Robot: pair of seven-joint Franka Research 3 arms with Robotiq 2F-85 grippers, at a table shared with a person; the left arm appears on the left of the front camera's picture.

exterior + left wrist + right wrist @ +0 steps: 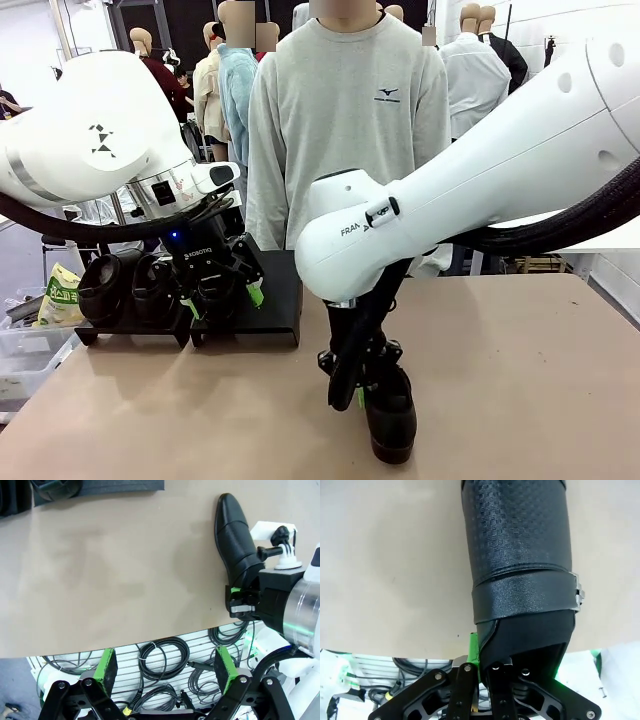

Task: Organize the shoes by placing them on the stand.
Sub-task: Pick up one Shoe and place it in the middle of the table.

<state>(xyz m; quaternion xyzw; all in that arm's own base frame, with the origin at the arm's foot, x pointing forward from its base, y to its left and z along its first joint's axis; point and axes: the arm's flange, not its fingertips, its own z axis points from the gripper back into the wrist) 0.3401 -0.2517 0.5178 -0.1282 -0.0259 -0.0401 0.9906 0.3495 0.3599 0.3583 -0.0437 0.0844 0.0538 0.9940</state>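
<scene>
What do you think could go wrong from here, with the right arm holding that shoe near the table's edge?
1. The right claw pinches the shoe only at its heel rim, so the shoe may swing or slip in transit.
2. The open left claw hangs over the table's near edge, so the arms could collide when the right one approaches.

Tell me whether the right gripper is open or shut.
Shut on a black shoe. In the right wrist view the right gripper clamps the shoe's heel collar; the shoe's sole rests on the table.
</scene>
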